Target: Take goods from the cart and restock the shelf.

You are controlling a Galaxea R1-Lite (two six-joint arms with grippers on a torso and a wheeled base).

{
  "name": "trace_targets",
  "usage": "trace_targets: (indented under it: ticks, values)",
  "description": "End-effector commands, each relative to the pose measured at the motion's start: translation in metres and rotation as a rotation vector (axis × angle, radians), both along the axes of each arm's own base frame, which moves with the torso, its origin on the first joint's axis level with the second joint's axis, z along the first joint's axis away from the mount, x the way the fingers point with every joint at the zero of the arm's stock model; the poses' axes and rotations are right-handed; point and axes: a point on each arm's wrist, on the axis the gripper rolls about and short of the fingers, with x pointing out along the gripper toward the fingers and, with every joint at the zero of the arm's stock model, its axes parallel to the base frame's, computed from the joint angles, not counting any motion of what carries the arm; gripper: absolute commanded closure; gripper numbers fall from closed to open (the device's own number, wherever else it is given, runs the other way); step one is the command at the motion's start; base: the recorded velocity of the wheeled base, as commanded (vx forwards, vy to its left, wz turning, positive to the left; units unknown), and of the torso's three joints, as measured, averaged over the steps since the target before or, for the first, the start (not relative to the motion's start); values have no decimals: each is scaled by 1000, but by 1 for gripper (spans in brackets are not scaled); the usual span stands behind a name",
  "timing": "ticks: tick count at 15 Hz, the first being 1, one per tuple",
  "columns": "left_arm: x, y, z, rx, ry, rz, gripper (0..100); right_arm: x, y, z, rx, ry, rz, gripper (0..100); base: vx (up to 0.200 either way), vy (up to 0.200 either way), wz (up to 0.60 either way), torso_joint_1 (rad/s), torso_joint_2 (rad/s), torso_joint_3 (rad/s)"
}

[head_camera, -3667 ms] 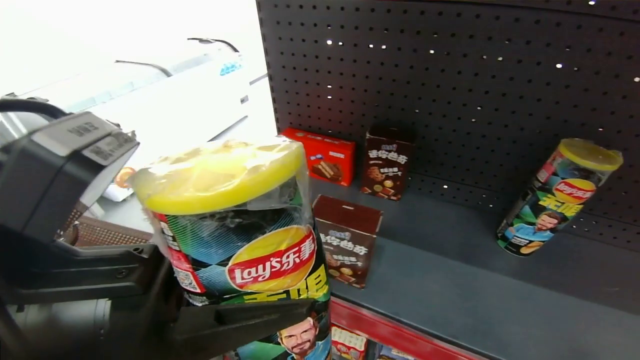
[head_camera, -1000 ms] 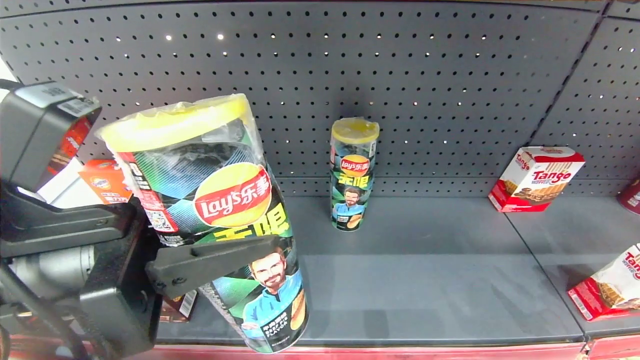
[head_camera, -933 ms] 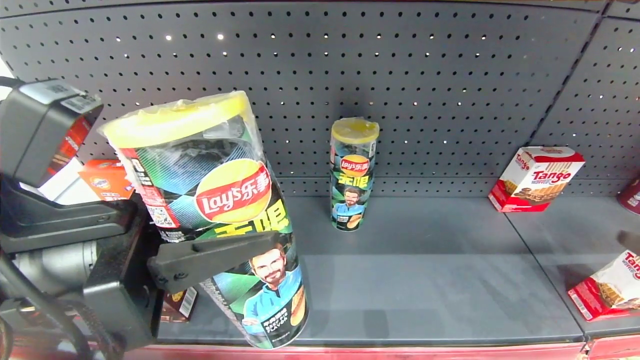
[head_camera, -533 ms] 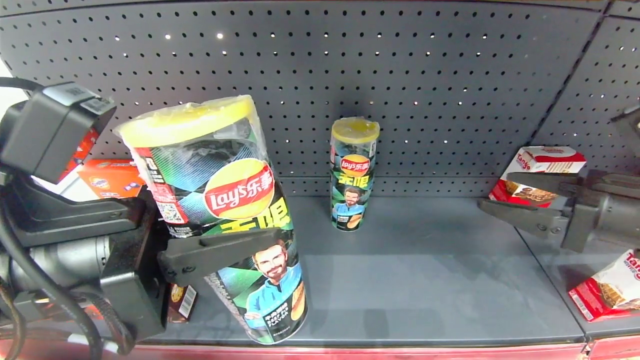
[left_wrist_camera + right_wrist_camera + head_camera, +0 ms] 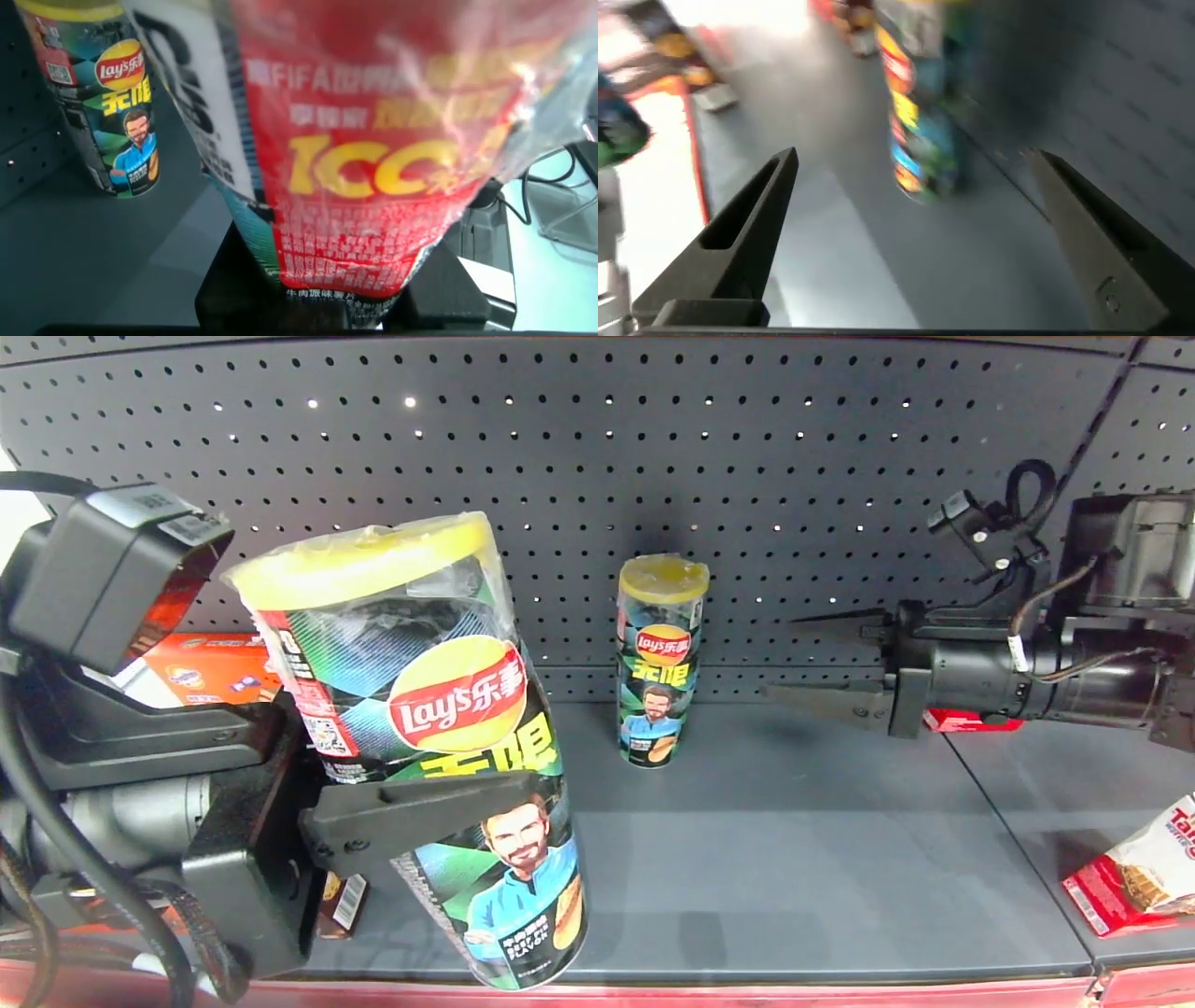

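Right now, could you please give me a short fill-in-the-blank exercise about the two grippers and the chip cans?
1. The left gripper is shut on a chip can that has a ____ lid.
2. A second can stands ____ on the shelf.
3. The right gripper hovers to the right of the second can with its jaws ____.

Missing words: yellow; upright; open.
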Motion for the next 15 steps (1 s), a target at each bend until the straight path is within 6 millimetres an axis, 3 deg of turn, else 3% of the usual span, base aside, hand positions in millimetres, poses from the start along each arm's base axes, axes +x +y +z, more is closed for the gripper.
trace_targets:
  ticks: [1, 3, 10, 15]
  values:
    - [2, -1, -1, 3, 5, -2, 100, 27, 20, -6, 12, 2, 179, 0, 0, 0, 0, 0, 0, 0]
    - [6, -4, 3, -1, -1, -5, 100, 52, 31, -15, -6, -65, 267, 0, 0, 0, 0, 0, 0, 0]
    - [9, -5, 0, 5, 9, -3, 100, 84, 49, -28, -3, -80, 317, 0, 0, 0, 0, 0, 0, 0]
    - [9, -5, -3, 10, 17, -2, 100, 103, 58, -55, -10, -44, 316, 0, 0, 0, 0, 0, 0, 0]
